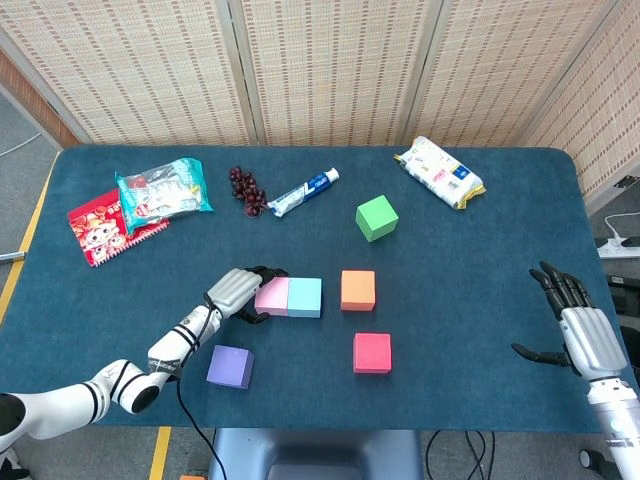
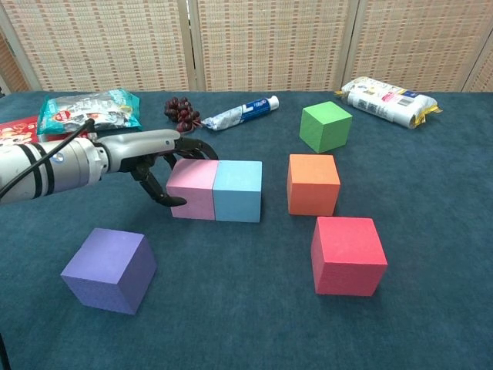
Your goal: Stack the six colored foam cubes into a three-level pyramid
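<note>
Left hand point(image 2: 150, 158) curls around the pink cube point(image 2: 193, 189), which touches the light-blue cube point(image 2: 237, 190) mid-worktop toward the front edge; right hand point(image 1: 582, 332) hangs spread, holding nothing, over the worktop near its right edge.

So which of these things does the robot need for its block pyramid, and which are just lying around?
For the pyramid:
pink cube
light blue cube
orange cube
red cube
green cube
purple cube

Just lying around:
toothpaste tube
grapes
white snack packet
teal snack bag
red packet
</note>
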